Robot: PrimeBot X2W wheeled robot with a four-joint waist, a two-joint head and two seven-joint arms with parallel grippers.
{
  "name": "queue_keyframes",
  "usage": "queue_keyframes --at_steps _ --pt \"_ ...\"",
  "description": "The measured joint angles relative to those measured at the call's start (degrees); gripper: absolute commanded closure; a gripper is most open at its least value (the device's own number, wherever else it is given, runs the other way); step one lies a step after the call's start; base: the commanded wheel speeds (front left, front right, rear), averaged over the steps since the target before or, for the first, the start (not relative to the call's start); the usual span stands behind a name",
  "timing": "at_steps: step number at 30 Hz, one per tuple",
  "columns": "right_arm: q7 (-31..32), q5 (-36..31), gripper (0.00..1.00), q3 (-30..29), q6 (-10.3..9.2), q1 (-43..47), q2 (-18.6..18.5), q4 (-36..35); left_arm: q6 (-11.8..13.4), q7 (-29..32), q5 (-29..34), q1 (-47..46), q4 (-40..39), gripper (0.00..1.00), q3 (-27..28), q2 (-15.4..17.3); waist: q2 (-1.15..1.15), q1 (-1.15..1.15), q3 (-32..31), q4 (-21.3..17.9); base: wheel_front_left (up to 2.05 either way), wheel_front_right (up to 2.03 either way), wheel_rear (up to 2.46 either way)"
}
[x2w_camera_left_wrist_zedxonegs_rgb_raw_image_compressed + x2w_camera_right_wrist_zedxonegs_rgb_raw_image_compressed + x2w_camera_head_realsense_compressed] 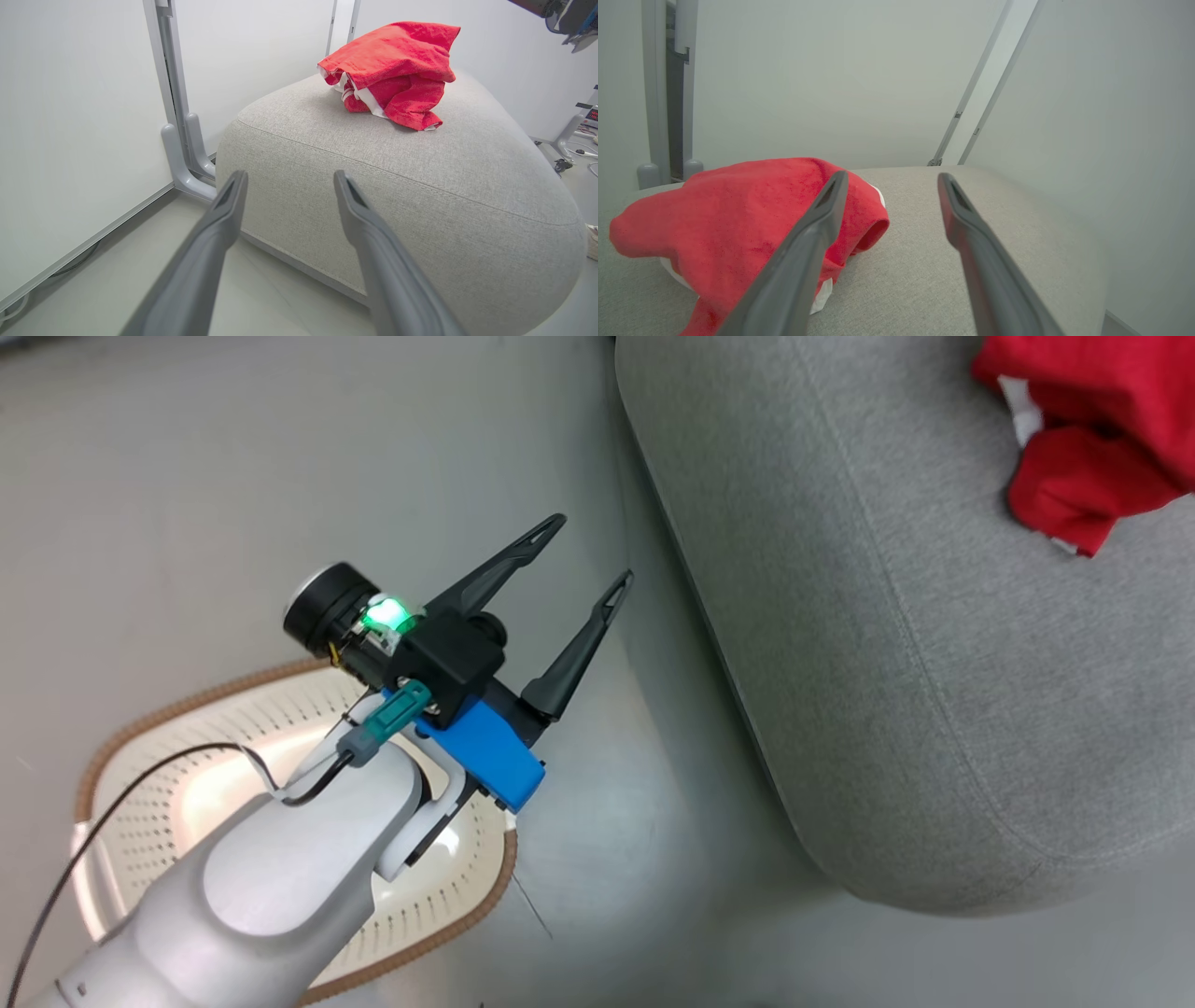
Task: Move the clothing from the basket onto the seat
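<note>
The basket (140,821) stands on the floor (280,476) at the lower left of the head view. It is cream-white, with rows of small holes in its walls and a brown woven-look rim. The part of its inside that I can see is only bare plastic; the pale left forearm hides the rest.

The clothing (1092,439) lies on the seat (915,644), well apart from the basket, near the far end of the top. In the left wrist view the clothing (397,65) is a crumpled red heap with a soft, fuzzy surface. White panels show at its lower edge, and thin white stripe trim shows on the left side. The seat (420,186) is grey fabric with rounded edges and a seam line around its top. Pale partition panels (70,116) stand behind it.

A small display with red digits (591,114) is at the right edge of this view, but it is too small to read. A green light (387,613) shines on the left wrist.

The left tool (594,548) hangs over the floor between the basket and the seat. Its 2 fingers are spread wide and hold nothing; the left wrist view shows the same tool (289,173) pointing at the side of the seat.

The right tool (892,174) is above the seat (896,261), also spread wide and holding nothing. The clothing (733,224) lies on the seat behind its left finger.
</note>
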Motion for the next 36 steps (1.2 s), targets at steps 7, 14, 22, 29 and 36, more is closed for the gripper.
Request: queue_keyframes --at_steps 7,14,22,29,36 --pt "0.0 2.2 0.0 8.7 0.0 6.9 1.1 -8.3 2.3 -2.1 -2.6 5.1 3.0 0.0 4.6 -1.3 0.0 -0.01 -7.8 1.6 0.0 0.0 0.0" --pt "0.0 1.2 0.0 16.2 0.0 11.4 4.7 -11.9 4.6 -2.4 -1.7 12.2 1.0 0.0 14.1 -2.5 0.0 -0.02 -14.8 5.0 0.0 0.0 0.0" --pt "0.0 2.0 0.0 20.7 0.0 17.1 9.0 -12.8 4.7 -2.4 1.7 22.6 0.0 0.0 26.1 -4.9 0.0 -0.01 -20.8 10.8 0.0 0.0 0.0" --pt "0.0 3.0 0.0 23.3 0.0 22.4 11.4 -13.3 2.7 -2.4 5.4 30.4 0.4 0.0 34.0 -8.0 0.0 0.0 -25.6 15.9 0.0 0.0 0.0" --pt "0.0 4.1 0.0 24.3 0.0 27.5 13.9 -13.1 0.4 -2.4 8.4 37.3 1.1 0.0 39.9 -10.7 0.0 0.0 -30.2 19.3 0.0 0.0 0.0"
